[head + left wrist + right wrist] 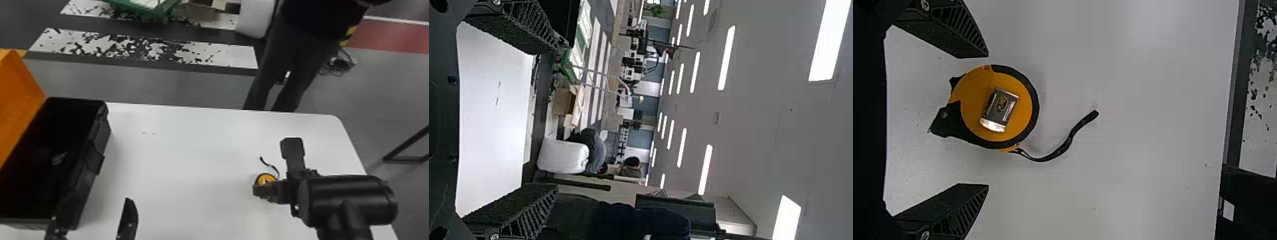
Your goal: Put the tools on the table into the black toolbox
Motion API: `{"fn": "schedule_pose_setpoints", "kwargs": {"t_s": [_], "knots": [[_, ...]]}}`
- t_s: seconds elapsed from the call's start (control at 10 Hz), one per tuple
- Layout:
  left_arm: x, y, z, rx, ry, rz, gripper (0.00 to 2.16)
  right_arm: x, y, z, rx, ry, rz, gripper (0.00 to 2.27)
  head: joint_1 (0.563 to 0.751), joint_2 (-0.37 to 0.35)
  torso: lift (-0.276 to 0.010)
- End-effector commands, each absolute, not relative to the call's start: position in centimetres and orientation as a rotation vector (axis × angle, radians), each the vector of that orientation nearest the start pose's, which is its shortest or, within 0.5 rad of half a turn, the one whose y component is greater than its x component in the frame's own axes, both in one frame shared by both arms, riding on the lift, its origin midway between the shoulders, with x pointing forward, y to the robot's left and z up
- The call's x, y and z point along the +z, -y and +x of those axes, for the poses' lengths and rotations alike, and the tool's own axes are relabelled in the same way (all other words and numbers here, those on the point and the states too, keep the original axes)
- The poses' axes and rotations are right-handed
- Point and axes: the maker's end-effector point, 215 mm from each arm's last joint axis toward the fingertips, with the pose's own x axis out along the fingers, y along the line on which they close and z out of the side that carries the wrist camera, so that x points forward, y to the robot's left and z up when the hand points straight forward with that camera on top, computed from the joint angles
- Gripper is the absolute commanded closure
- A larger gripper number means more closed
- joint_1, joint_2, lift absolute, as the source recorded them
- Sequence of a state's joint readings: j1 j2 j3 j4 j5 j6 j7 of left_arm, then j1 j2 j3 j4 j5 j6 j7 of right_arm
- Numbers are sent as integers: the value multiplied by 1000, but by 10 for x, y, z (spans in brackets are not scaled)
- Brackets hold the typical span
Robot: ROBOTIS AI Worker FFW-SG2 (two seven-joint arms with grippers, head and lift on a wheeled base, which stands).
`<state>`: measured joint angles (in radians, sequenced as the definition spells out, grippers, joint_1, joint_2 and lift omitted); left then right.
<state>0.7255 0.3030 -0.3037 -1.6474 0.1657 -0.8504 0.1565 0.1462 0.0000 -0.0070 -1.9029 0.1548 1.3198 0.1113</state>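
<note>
Black toolbox [101,135] at left on white table [191,153], orange lid [19,95] raised. Left gripper [92,220] near the toolbox's near end, jaws apart. Tape measure [265,179] lies on the table farther right, near the spread jaws of the right gripper [274,166].

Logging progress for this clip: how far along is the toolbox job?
Done: unclear; the open toolbox has a faint pale shape inside that I cannot identify. In hand: nothing; the tape measure lies on the table between the open fingers of the right gripper. Remaining: boxing it.
</note>
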Motion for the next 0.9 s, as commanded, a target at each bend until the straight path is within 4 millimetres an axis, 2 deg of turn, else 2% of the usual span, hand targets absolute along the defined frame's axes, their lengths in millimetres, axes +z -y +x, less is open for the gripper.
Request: {"fn": "schedule_pose_setpoints", "kwargs": {"t_s": [0.0,0.6,0.8], "knots": [[-397,-182,286,-154,117,-143,33,-569,255,382,-25,-1135,-49,63,695,-123,-39],[-398,-183,291,-154,115,-139,33,-589,263,388,-39,-1156,-44,66,695,-139,-39],[-399,-185,292,-152,113,-139,33,-596,263,387,-37,-1174,-39,151,695,-137,-39]]}}
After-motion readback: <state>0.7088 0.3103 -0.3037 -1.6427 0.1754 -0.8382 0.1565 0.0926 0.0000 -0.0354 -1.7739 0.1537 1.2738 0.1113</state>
